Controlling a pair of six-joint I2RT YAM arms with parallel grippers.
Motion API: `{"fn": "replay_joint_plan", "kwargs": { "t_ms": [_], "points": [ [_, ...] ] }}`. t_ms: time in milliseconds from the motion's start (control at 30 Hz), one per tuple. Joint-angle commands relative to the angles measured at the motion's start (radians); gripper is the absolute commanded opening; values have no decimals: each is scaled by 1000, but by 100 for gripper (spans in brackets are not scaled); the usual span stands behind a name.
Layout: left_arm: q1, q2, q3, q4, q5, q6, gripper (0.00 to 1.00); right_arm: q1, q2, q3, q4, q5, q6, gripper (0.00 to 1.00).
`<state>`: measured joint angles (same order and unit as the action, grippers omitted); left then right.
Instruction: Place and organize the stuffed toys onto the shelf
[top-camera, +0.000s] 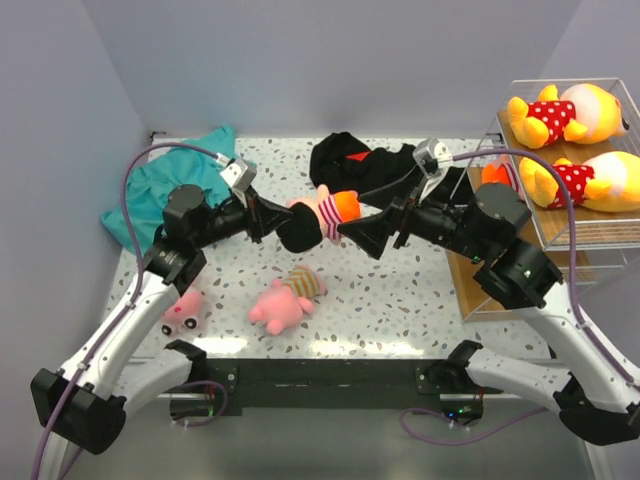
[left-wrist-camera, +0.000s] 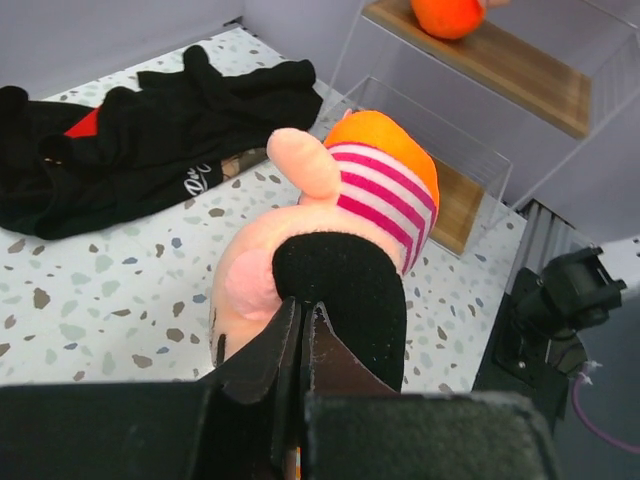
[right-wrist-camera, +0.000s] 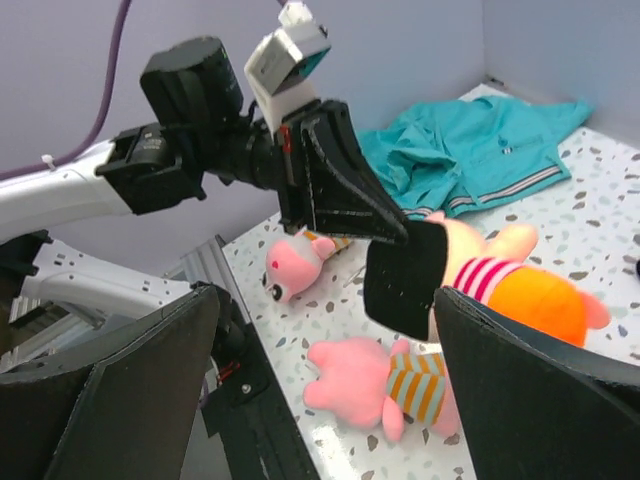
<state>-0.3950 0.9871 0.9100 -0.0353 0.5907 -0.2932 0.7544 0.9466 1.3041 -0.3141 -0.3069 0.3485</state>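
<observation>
speckled table (top-camera: 400, 300) — left gripper (top-camera: 277, 226) pinches doll (top-camera: 335, 211) by hair.

— What does everything stand on?
— On a table (top-camera: 400, 300). Its top is white and speckled with small grey and brown chips, like terrazzo. A black rail (top-camera: 320, 385) runs along the table's near edge. Just behind that rail the top shows pale patches of reflected light.
— And around the table?
— Plain walls of a pale bluish grey close it on three sides. The back wall (top-camera: 330, 60) rises behind the table's far edge, and the left wall (top-camera: 50, 150) and the right wall (top-camera: 605, 40) rise at its sides.
— Is there any furniture?
— The shelf (top-camera: 465, 300) stands at the table's right side, with light wooden boards in tiers.
</observation>
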Motion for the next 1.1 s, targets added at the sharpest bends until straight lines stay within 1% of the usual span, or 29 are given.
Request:
{"fn": "replay_joint_plan", "kwargs": {
  "t_ms": [0,33,233,367,500,667,733,867,967,1067],
  "points": [
    [1,-99,-66,167,145,16,0,-3,3,122,-81,-21,-82,91],
    [1,-113,-86,184,153,8,0,-4,21,136,-123,-35,-82,91],
    [1,-200,-111,268,184,-32,0,-23,31,158,-198,-100,-91,91],
    [1,-223,-105,327,218,-98,0,-33,-5,135,-217,-65,-94,92],
    [-1,-234,-74,322,251,-121,0,-49,9,162,-270,-69,-120,92],
    [1,-269,-31,256,213,-83,0,-72,18,187,-269,-139,-124,92],
    [1,-272,-7,245,205,-77,0,-76,12,185,-257,-202,-134,94],
    [1,-262,24,247,218,-93,0,-78,-9,173,-243,-273,-131,95],
    [1,-257,46,252,227,-106,0,-81,-37,153,-232,-287,-129,96],
    [-1,-263,40,300,250,-141,0,-79,-39,158,-221,-305,-118,98]
  ]
}}
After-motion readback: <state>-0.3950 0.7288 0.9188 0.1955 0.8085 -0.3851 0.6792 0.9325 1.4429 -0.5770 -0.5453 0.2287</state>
